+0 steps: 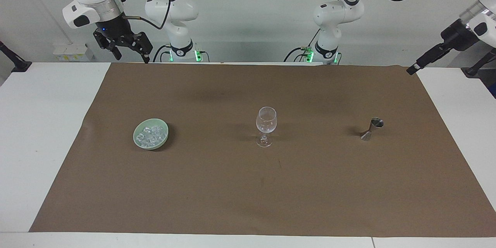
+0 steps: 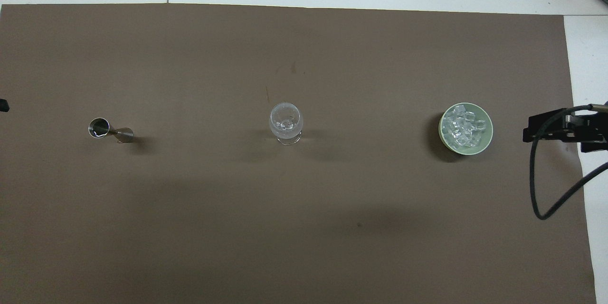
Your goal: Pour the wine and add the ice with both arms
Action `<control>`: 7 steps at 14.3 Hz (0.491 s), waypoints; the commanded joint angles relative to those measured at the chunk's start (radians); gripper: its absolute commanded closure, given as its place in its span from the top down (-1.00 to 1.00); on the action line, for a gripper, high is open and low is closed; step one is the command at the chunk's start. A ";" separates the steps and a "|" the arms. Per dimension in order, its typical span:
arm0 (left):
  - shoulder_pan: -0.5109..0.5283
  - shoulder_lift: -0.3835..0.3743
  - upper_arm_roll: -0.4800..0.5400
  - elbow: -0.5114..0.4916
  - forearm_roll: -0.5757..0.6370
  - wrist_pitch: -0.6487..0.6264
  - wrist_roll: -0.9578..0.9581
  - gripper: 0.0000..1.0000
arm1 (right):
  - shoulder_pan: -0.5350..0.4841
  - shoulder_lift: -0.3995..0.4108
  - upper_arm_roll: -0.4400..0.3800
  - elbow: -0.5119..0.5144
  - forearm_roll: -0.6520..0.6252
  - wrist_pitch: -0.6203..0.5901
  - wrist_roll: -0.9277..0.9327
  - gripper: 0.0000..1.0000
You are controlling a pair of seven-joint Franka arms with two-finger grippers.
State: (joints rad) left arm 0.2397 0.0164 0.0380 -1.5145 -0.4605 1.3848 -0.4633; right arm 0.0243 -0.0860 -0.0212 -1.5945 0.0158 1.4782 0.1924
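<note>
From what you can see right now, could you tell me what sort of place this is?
Probably a robotics lab staged as a bar: two white arms at a paper-covered table, with wine glass, jigger and ice.
</note>
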 commanded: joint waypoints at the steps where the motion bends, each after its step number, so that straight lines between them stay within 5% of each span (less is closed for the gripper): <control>1: 0.052 -0.015 0.000 -0.035 -0.104 -0.020 -0.072 1.00 | 0.002 -0.026 -0.002 -0.032 0.007 0.022 0.012 1.00; 7: 0.121 -0.067 0.002 -0.188 -0.216 0.013 -0.185 1.00 | 0.002 -0.026 -0.002 -0.032 0.007 0.022 0.012 1.00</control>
State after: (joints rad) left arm 0.3312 -0.0068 0.0442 -1.6292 -0.6331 1.3790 -0.5985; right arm 0.0243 -0.0860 -0.0212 -1.5945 0.0158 1.4782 0.1924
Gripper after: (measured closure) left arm 0.000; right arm 0.000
